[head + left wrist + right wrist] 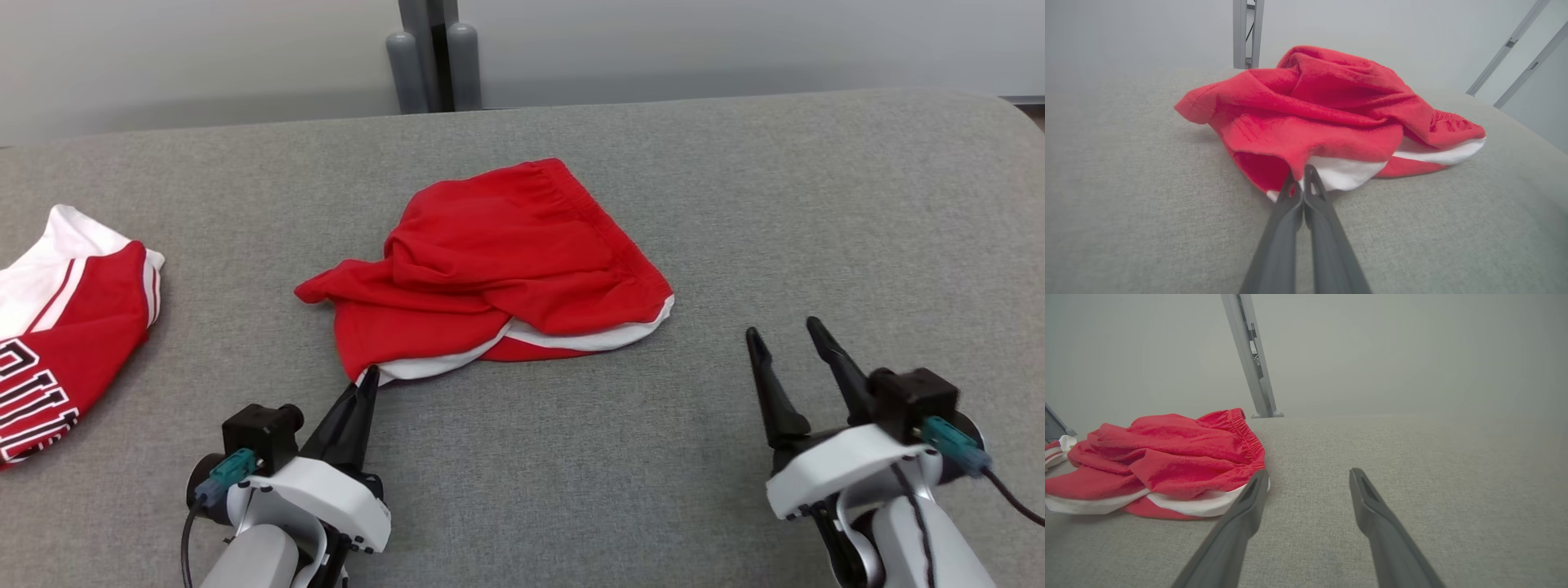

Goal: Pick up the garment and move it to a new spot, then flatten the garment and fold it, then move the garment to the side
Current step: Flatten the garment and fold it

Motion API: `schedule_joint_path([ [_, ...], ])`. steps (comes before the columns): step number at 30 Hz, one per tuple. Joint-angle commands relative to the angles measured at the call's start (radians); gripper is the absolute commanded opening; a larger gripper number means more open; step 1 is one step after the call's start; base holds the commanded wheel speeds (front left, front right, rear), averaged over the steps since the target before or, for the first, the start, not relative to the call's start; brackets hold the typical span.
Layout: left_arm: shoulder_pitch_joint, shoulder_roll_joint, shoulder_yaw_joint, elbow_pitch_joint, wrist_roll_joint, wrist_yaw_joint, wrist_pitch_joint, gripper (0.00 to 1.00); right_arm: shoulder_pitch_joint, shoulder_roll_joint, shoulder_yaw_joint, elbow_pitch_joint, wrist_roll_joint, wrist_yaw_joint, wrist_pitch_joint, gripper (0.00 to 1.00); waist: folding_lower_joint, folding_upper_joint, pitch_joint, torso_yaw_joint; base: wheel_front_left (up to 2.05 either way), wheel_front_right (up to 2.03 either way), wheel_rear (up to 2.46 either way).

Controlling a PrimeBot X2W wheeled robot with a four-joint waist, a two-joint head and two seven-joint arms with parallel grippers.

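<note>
In the head view, the red shorts [506, 253] lie crumpled near the middle of the grey fabric-covered worktop [653, 457], with the elastic waistband along the right side and the white-trimmed hems towards the robot. The left tool [370, 376] reaches up from the lower left, its two dark fingers pressed together, and its tip meets the near left corner of the white hem. The right tool [784, 328] rests at the lower right with its fingers spread apart, holding nothing, well clear of the shorts. A red and white jersey [65, 327] with black lettering lies at the worktop's left edge, apart from the shorts. In the left wrist view, the left tool [1300, 173] is closed on the hem of the red shorts [1323, 110], the fingertips pinching the edge where red cloth meets white trim, and the rest of the garment is heaped beyond them on the worktop [1126, 204]. In the right wrist view, the right tool [1308, 473] stands open over bare worktop [1412, 457]. The red shorts [1167, 457] lie to the left of its fingers, their white hem just behind the left fingertip, though whether the two touch cannot be told.
</note>
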Motion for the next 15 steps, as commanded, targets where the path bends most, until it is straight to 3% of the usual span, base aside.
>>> schedule_joint_path([
  [1,0.01,0.004,0.009,-0.007,0.01,0.008,-0.004,0.0,-0.018,-0.006,0.008,0.014,-0.02,0.0,0.009,1.0,0.0,0.0,0.003,0.007,0.0,0.0,0.0],
  [15,-0.017,0.0,0.052,-0.016,0.047,0.007,-0.004,0.0,-0.225,-0.072,0.173,0.291,-0.001,0.0,0.012,1.0,0.0,0.0,0.03,0.055,0.0,0.0,0.0],
])
